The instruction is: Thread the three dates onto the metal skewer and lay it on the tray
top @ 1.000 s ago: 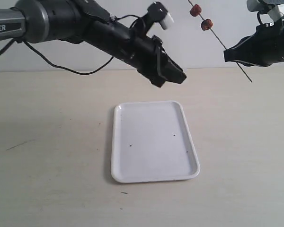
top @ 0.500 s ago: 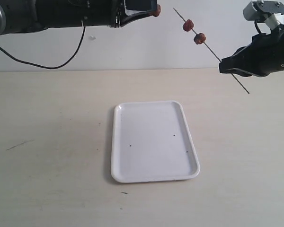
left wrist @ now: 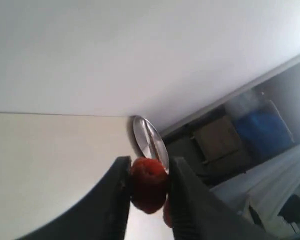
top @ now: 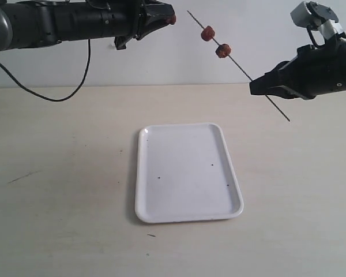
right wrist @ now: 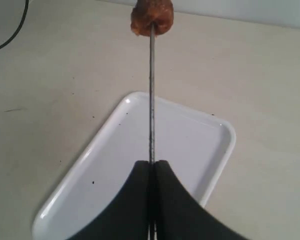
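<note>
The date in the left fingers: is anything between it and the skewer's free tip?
Nothing visible. Only open air separates the date from the skewer's bare tip; the two threaded dates sit further down.

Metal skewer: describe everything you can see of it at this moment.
The metal skewer is a very thin, straight, grey rod, metal by its look. It is held tilted in the air, clear of the tray, with its upper end toward the left arm's side. The right gripper is shut on it near its lower end, and a short tail sticks out below. An upper date and a lower date are threaded on its upper part, slightly apart. The tip beyond them is bare.
</note>
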Controlling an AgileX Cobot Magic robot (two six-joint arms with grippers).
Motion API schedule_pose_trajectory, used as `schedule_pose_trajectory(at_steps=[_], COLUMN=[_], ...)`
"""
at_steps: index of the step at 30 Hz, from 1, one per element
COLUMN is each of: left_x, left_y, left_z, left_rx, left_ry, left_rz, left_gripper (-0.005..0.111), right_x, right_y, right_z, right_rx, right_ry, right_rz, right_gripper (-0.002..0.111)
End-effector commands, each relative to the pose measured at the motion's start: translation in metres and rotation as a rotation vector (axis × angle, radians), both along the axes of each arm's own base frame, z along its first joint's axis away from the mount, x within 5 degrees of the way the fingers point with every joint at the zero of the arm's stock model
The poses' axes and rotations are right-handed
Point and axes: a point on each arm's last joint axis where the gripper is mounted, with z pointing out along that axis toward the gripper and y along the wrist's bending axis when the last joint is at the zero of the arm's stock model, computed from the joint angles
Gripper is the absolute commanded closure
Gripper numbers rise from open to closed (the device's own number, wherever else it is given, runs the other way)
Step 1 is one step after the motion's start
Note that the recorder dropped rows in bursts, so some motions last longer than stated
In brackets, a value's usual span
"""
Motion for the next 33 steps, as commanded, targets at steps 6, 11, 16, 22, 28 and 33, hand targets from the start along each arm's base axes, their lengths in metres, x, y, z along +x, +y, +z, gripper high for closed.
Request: schedule_pose_trajectory(at_steps=[6, 11, 16, 22, 28, 33], left_x=[0.012, 0.012, 0.012, 0.011, 0.008, 0.006], left_y=[0.009, 0.009, 0.009, 0.008, 0.004, 0.003], left_z=[0.000, 0.000, 0.000, 0.000, 0.001, 0.002], left_rx=[-0.018, -0.016, -0.025, -0.031, -0.040, -0.047], left_ry=[0.091, 0.091, 0.104, 0.105, 0.103, 0.102], left_rz=[0.176, 0.185, 0.187, 0.167, 0.131, 0.108], left_gripper=[0.080, 0.080, 0.080, 0.080, 0.080, 0.080], right_x=[0.002, 0.001, 0.000, 0.001, 0.002, 0.003], right_y=[0.003, 0.008, 0.010, 0.010, 0.010, 0.009], right_z=[-0.012, -0.017, -0.018, -0.018, -0.018, -0.019], right_rx=[0.048, 0.073, 0.091, 0.096, 0.093, 0.087], right_ry=[0.032, 0.021, 0.020, 0.020, 0.015, 0.012], right_rz=[0.040, 0.121, 0.156, 0.152, 0.144, 0.126], right_gripper=[0.108, 0.108, 0.108, 0.108, 0.108, 0.108])
